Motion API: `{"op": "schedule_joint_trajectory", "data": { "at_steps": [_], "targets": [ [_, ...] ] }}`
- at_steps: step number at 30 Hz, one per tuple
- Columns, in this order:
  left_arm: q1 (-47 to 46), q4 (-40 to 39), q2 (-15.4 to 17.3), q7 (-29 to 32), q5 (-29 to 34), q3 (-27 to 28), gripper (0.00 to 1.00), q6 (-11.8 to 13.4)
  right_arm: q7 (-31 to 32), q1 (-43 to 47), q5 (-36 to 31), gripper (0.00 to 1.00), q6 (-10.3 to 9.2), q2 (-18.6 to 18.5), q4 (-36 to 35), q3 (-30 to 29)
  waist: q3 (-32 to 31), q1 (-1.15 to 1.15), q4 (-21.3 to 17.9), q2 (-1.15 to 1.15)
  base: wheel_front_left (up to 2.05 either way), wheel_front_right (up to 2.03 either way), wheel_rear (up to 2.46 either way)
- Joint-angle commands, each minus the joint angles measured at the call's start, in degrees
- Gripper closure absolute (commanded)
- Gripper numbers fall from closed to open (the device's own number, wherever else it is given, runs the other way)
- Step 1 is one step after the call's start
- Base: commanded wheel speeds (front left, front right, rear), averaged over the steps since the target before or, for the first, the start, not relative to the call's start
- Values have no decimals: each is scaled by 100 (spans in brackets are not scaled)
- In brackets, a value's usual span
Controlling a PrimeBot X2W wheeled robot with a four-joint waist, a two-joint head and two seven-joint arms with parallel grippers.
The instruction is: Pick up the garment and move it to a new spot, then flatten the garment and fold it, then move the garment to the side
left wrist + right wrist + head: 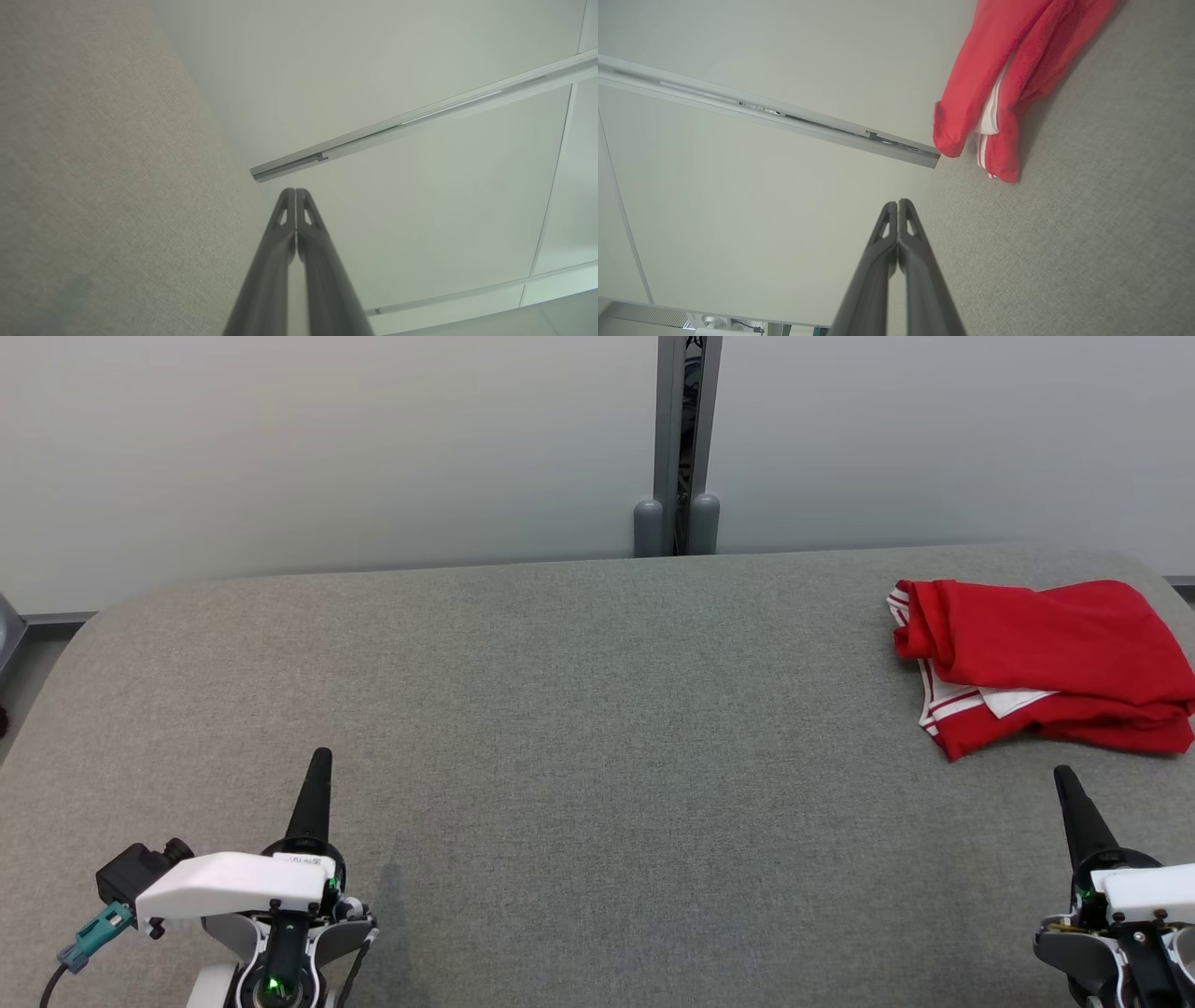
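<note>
Red garment (1046, 644) lies loosely folded, far right on grey fabric surface (560, 709); both jaws closed, empty.

Red garment (1046, 653) and right end effector (1064, 775) partly beyond the head view's right edge

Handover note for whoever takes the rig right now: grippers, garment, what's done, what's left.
Left gripper: shut, empty, near left of the table.
Right gripper: shut, empty, near right, just short of the garment.
The garment: red, far right of the table, loosely layered, white trim showing, nothing touching it.
Done: cannot tell; it may be folded and set aside already, or not yet handled.
Left: if not handled, pick up, move, flatten, fold, set aside.
</note>
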Motion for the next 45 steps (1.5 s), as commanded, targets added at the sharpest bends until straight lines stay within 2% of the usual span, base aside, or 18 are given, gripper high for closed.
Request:
{"op": "schedule_joint_trajectory", "data": {
  "at_steps": [1, 37, 45],
  "targets": [
    [-158, 10, 34, 37, -170, 32, 100, -51, 64, -106, 165, 100, 12, -51, -6, -57, 4, 0, 1, 0, 0, 0, 0],
    [-604, 270, 45, 338, -1711, 98, 100, -217, 544, -372, 1606, 100, 14, -48, 181, -491, 93, 0, 8, 0, 0, 0, 0],
    [-620, 273, 45, 335, -1737, 97, 100, -214, 566, -369, 1594, 100, 14, -28, 188, -508, 96, 0, 8, 0, 0, 0, 0]
  ]
}}
